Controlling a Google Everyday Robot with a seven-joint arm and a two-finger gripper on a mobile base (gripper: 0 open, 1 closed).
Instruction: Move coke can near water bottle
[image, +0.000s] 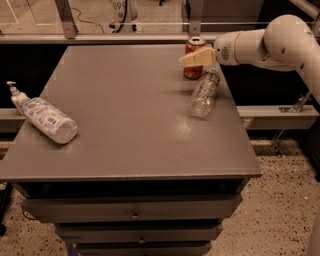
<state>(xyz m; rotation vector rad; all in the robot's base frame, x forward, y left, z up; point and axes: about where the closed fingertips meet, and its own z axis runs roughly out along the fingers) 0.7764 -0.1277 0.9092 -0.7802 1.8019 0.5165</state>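
Note:
The red coke can (193, 71) stands upright near the far right edge of the grey table (125, 125), its silver top showing. The clear crinkled water bottle (204, 95) lies on its side just in front of the can, its cap end close to the can's base. My gripper (196, 58) reaches in from the right on the white arm (260, 42) and sits in front of the can's upper half, overlapping it in the camera view.
A larger clear bottle with a white pump top and a blue-white label (46, 118) lies on its side at the table's left edge. A rail and glass panel (125, 25) run behind the table. Drawers (135, 212) are below the tabletop.

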